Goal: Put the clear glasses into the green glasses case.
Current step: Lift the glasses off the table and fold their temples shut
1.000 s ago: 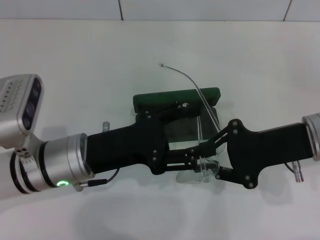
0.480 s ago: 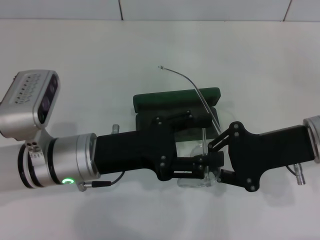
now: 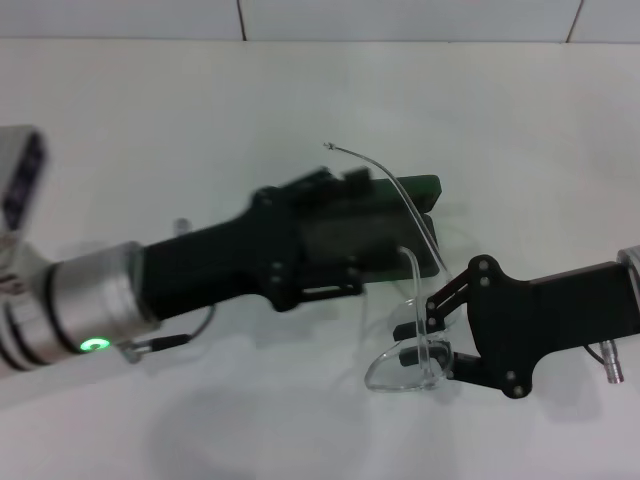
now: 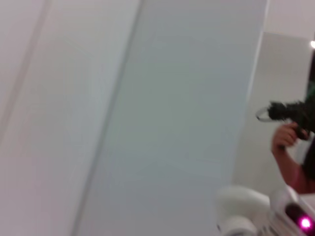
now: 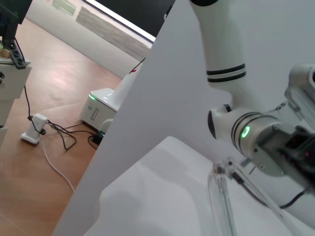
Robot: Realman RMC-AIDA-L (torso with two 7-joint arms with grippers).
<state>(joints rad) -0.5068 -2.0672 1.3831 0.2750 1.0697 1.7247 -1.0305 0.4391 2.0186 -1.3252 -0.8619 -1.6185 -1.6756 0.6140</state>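
The clear glasses (image 3: 397, 372) hang well above the white table at the near right, with my right gripper (image 3: 418, 338) shut on the lens. One thin clear arm rises and curves far back over the green glasses case (image 3: 421, 187). Only the case's right end shows, since my left gripper (image 3: 355, 240) hovers blurred over the rest of it, clear of the glasses. In the right wrist view a clear arm of the glasses (image 5: 220, 201) runs close to the camera, with my left arm (image 5: 244, 131) beyond it.
The white table (image 3: 200, 110) stretches to a tiled wall at the back. The left wrist view faces a wall and a person's hand (image 4: 285, 136) holding a dark tool far off.
My left gripper has pulled away from the glasses, back and to the left over the case. The right gripper has drawn the glasses slightly right and toward the near edge.
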